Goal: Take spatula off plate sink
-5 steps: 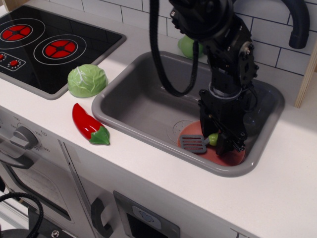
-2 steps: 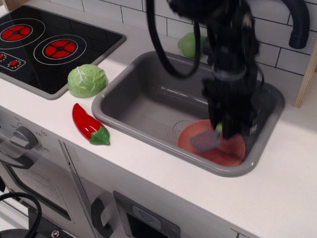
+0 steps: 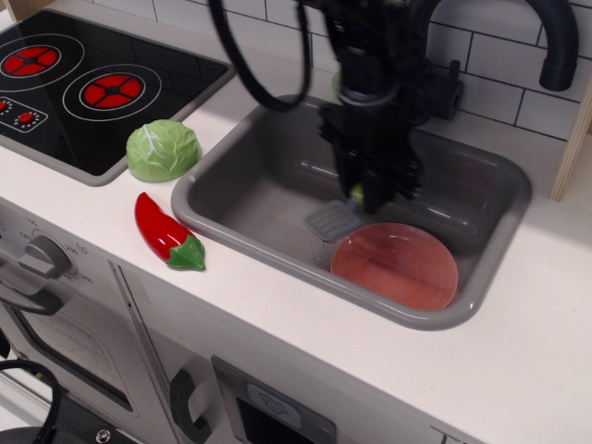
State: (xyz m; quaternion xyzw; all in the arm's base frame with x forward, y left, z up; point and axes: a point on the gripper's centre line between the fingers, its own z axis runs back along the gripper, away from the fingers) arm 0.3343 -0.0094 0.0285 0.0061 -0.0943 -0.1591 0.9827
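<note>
My gripper point(image 3: 363, 194) is shut on the spatula's light-green handle and holds it over the sink floor. The spatula's dark grey slotted blade point(image 3: 330, 220) hangs down to the left, just past the left rim of the plate. The salmon-pink plate point(image 3: 396, 265) lies bare in the sink's front right corner. The grey sink point(image 3: 250, 185) fills the counter's middle. Most of the handle is hidden by my fingers.
A green cabbage point(image 3: 163, 149) and a red pepper point(image 3: 165, 231) lie on the counter left of the sink. A black stovetop point(image 3: 83, 83) is at the far left. A dark faucet point(image 3: 558, 42) curves above the sink's back right. A white tiled wall is behind.
My gripper has lifted the spatula off the plate and carried it left and back. The plate now lies bare.
</note>
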